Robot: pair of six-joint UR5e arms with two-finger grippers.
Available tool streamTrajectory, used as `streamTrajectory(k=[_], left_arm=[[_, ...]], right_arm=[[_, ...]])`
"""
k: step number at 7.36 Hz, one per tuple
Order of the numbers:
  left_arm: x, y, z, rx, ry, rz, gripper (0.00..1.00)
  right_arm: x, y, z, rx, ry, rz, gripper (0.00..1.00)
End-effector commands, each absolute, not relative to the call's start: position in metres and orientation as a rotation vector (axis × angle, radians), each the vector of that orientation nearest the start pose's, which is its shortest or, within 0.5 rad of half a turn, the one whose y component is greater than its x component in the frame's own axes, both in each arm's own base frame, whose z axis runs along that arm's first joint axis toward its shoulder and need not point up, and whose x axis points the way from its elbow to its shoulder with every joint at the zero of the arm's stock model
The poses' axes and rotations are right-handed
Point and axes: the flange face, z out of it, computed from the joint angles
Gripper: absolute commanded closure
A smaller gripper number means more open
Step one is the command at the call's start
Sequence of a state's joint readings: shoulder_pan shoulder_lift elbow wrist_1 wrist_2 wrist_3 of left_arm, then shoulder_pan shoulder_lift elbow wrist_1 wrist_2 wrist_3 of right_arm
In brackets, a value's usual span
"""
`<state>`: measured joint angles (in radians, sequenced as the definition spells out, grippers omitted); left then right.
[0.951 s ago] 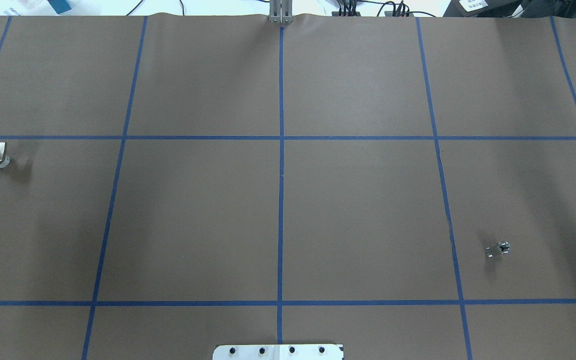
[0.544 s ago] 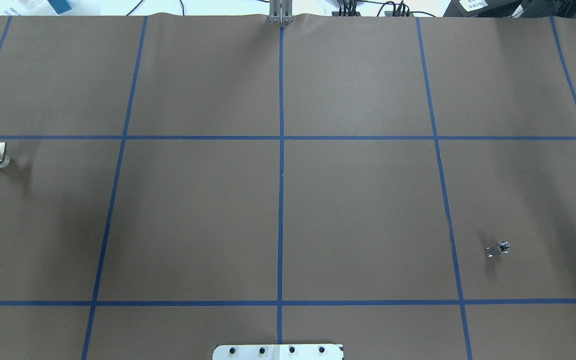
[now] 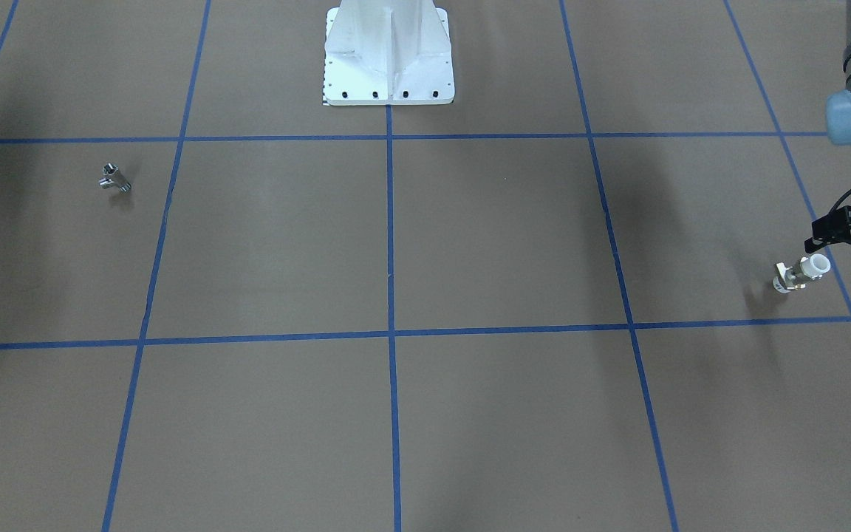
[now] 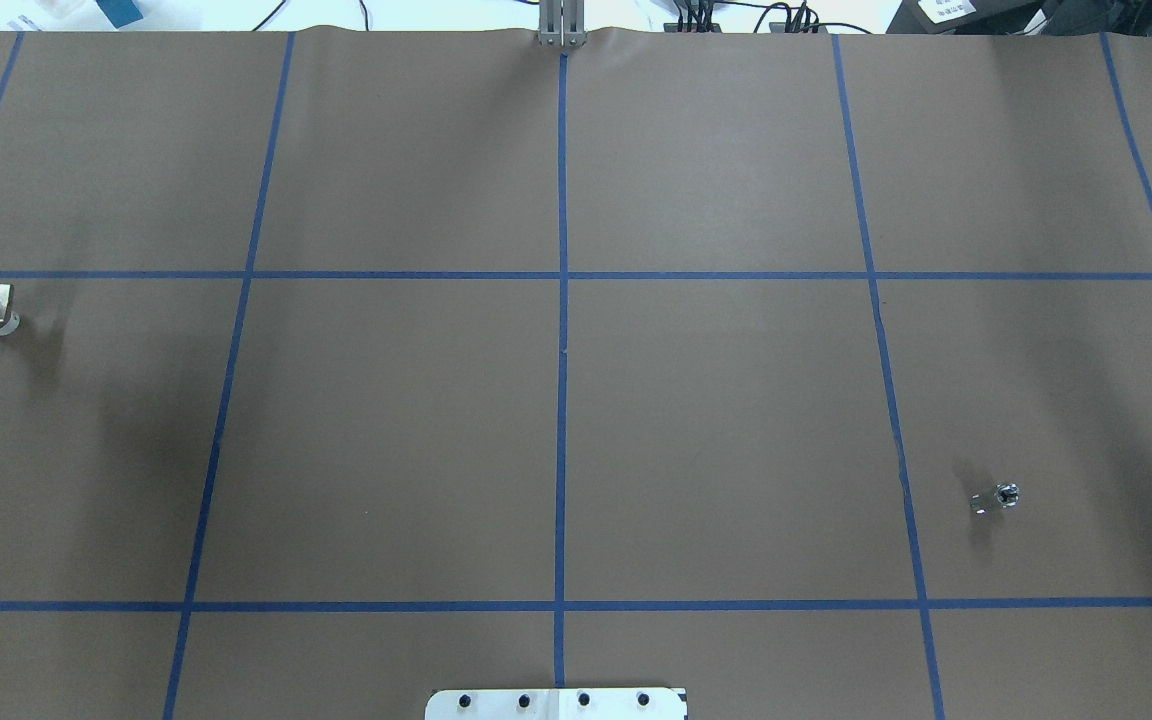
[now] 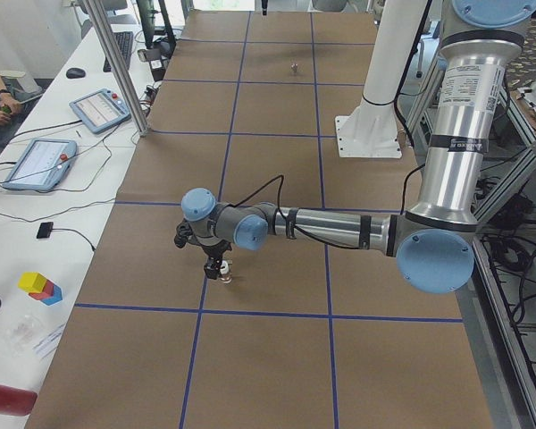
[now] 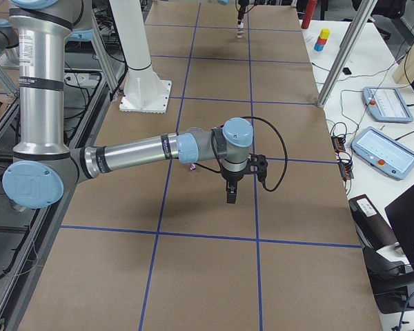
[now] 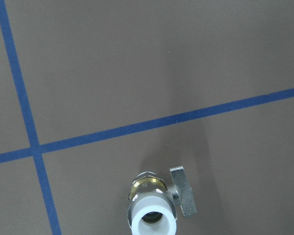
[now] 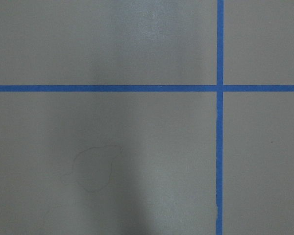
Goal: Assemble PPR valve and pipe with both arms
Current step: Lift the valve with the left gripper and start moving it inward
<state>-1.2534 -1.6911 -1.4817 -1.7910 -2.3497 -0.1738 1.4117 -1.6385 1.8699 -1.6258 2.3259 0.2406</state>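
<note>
Now, left claw (image 5: 217, 266): hanging just over the PPR valve (image 3: 801, 274); almost fully open.
PPR valve: on the bench (image 3: 470, 244), white end tilted up.
Pipe (image 4: 998, 496): on the bench, well apart from the valve.
Right claw (image 6: 231, 193): over the bench; opening cannot be told.
</note>
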Motion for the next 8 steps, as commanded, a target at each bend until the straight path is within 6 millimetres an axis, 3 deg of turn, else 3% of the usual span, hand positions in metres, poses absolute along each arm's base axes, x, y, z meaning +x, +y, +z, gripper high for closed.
streamTrajectory(k=[1,4,5,6,7,8], left_arm=[[0.123,-0.551,0.622,0.038,0.764,0.244,0.1],[0.136,-0.563,0.625,0.023,0.762,0.255,0.18],[0.136,-0.563,0.625,0.023,0.762,0.256,0.32],[0.136,-0.563,0.625,0.022,0.762,0.256,0.58],[0.136,-0.562,0.626,0.022,0.762,0.256,1.0],[0.136,-0.562,0.623,0.023,0.764,0.256,1.0]], right_arm=[[-0.01,-0.468,0.551,0.013,-0.774,0.011,0.0],[-0.01,-0.468,0.551,0.01,-0.778,0.011,0.0],[-0.01,-0.468,0.552,0.009,-0.779,0.012,0.0],[-0.01,-0.467,0.551,0.006,-0.792,0.012,0.0],[-0.01,-0.467,0.552,0.005,-0.792,0.012,0.0],[-0.01,-0.467,0.552,0.004,-0.794,0.012,0.0]])
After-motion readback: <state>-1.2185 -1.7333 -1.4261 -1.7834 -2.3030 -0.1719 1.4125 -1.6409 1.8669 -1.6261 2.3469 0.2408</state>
